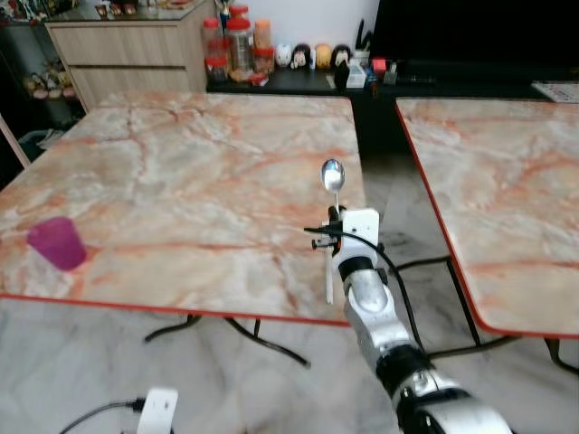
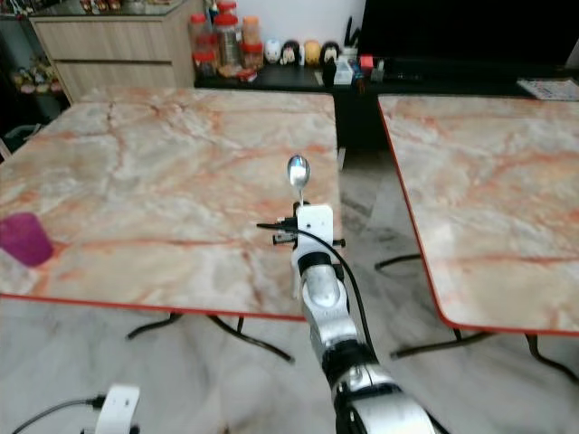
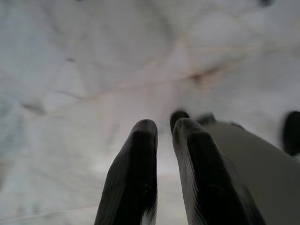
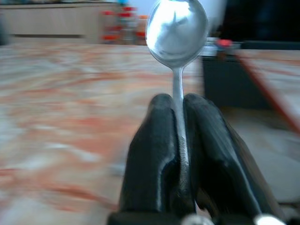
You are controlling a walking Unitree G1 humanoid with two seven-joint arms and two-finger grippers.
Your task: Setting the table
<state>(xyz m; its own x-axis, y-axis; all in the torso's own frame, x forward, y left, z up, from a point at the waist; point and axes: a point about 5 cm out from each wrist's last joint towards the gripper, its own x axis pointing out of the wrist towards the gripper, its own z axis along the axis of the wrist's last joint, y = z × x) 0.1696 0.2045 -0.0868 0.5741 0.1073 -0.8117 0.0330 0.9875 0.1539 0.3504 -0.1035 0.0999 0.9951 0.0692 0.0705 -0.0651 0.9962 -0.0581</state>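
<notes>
1. Right gripper (image 4: 180,140) clamped on spoon (image 1: 333,174), bowl at 12 o'clock, long axis upright.
2. Spoon hangs over near-right edge of marble table (image 1: 181,181); purple cup (image 1: 57,242) well apart at 9 o'clock.
3. Left gripper (image 3: 164,140) idle, fingers nearly together, holding nothing.

Glossy metal spoon (image 4: 177,29), marble-look table (image 1: 181,181)

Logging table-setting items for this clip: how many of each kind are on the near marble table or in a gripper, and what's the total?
Spoons: 1, the spoon clamped in the right gripper, bowl up, over the table's near right edge.
Cups: 1, the purple cup standing near the marble table's left front corner.
Total: 2
</notes>
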